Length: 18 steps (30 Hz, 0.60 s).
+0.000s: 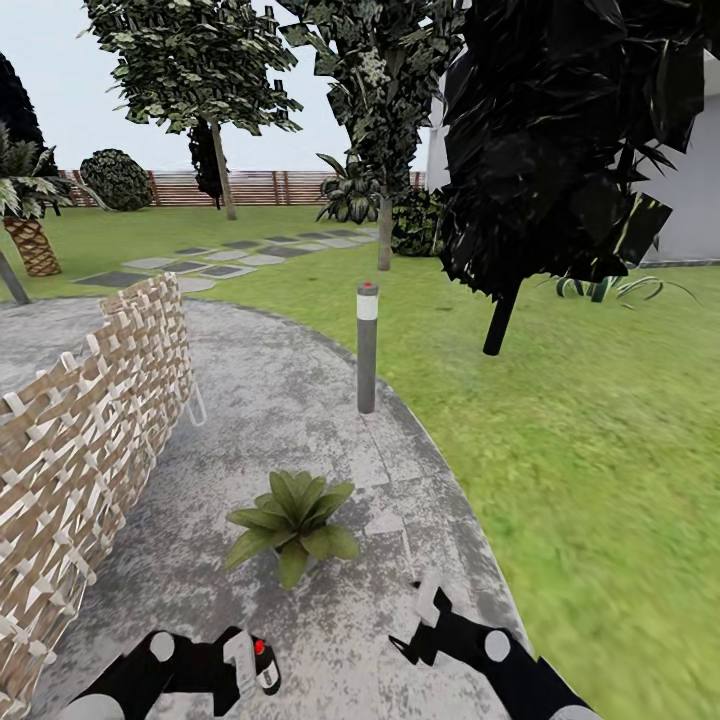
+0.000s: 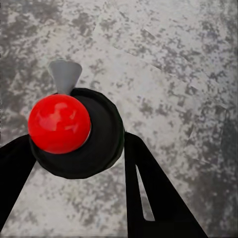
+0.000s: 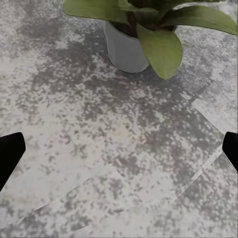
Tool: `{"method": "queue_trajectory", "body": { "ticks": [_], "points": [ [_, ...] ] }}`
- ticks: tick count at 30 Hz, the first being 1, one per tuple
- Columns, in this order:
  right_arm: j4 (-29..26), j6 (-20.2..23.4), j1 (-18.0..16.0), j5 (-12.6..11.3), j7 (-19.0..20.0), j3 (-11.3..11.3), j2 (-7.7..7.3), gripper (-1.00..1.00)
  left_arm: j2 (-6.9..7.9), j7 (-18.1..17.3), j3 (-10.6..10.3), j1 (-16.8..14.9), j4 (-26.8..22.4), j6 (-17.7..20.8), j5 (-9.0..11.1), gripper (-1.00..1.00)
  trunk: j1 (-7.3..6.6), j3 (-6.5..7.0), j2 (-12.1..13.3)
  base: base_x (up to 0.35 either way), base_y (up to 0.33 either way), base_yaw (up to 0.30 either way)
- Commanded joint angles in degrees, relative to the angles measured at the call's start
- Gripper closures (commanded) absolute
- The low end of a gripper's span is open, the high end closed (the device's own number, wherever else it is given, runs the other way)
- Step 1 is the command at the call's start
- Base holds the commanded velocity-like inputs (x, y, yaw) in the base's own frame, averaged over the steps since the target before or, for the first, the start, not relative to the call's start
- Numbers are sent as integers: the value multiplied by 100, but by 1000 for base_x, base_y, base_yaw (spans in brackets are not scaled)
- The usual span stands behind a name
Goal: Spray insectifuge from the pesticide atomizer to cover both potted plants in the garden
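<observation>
A potted plant [image 1: 293,520] with broad green leaves stands on the round grey stone patio [image 1: 270,390], just ahead of both grippers. My left gripper [image 1: 250,665] is shut on the pesticide atomizer [image 1: 265,662], a small dark bottle with a red cap. In the left wrist view the atomizer [image 2: 74,131] shows from above, red knob and grey nozzle, between the dark fingers [image 2: 148,188]. My right gripper [image 1: 425,615] hangs open and empty to the plant's near right. Its wrist view looks between the tips [image 3: 119,153] at the plant's grey pot [image 3: 125,47].
A woven wicker piece [image 1: 80,440] runs along the left of the patio. A grey bollard light [image 1: 367,345] stands at the patio's edge beyond the plant. Lawn [image 1: 580,450] lies to the right, with dark trees [image 1: 560,140], stepping stones [image 1: 215,262] and a slatted fence [image 1: 250,187] behind.
</observation>
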Motion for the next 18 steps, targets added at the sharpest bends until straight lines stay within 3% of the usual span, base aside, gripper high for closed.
{"method": "queue_trajectory", "body": {
  "ticks": [1,8,15,16,18],
  "points": [
    [6,-33,-2,57,-16,-23,34,-100,14,-31,54,-7,-3,-22,-39,100,-1,-5,-2,0,0,0],
    [-8,-16,-10,104,190,58,262,-100,2,-203,-117,-139,3,-31,-57,100,-1,-5,-2,0,0,0],
    [-35,-12,-16,106,415,287,489,-100,-216,-415,-327,-325,-6,-24,-66,100,-1,-5,-2,0,0,0],
    [-38,-12,-17,106,447,319,522,100,-249,-445,-356,-344,-7,-25,-68,100,-1,-5,-2,0,0,0],
    [-49,-12,-19,101,511,384,587,100,-297,-506,-416,-398,-6,-23,-66,100,-1,-5,-2,0,0,0]
  ]
}}
